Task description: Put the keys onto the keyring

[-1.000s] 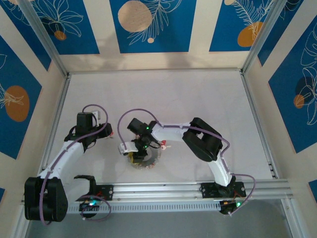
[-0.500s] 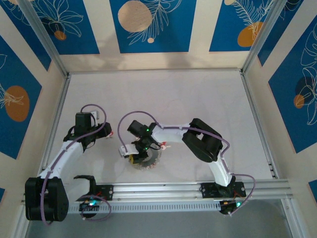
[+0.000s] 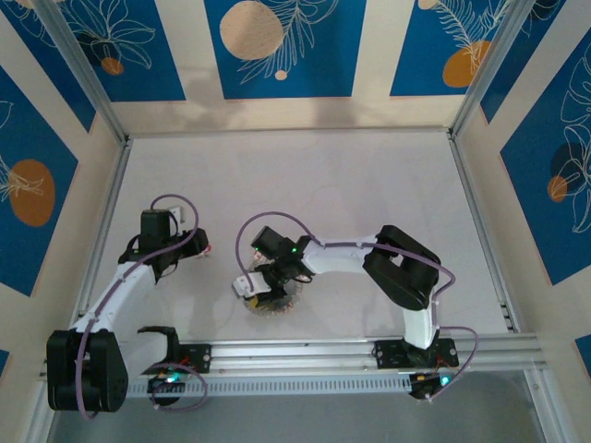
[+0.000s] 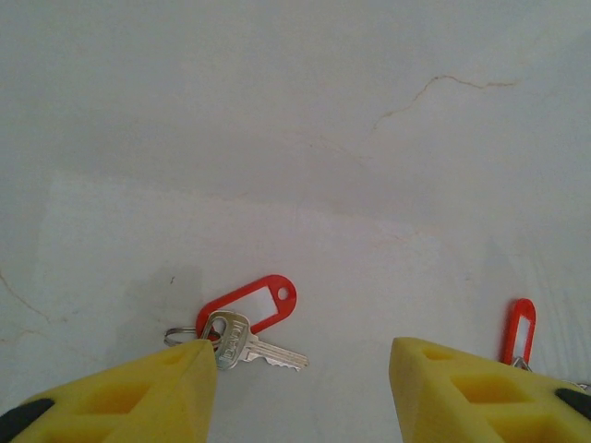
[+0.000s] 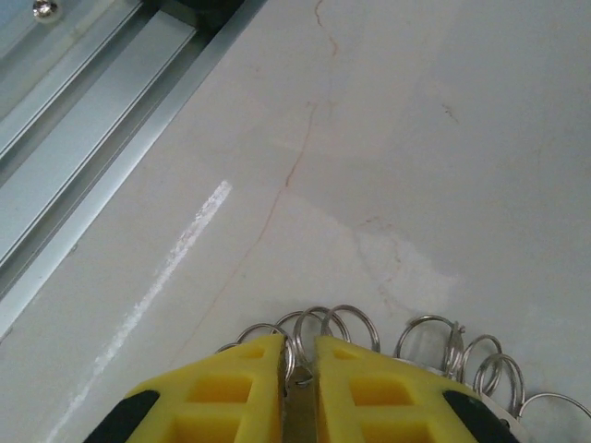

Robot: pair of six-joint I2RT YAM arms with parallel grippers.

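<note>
Left claw (image 4: 303, 360) apart, low over table (image 4: 277, 138), key (image 4: 246, 340) with red tag just beside one finger (image 4: 166, 388). Right claw (image 5: 298, 343) nearly together, at wire loop of keyring (image 5: 434, 337).

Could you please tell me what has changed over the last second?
The right arm's elbow swung rightward and the right gripper narrowed at a loop of the keyring. The left gripper stayed open by a red-tagged key, and the keyring stayed put.
</note>
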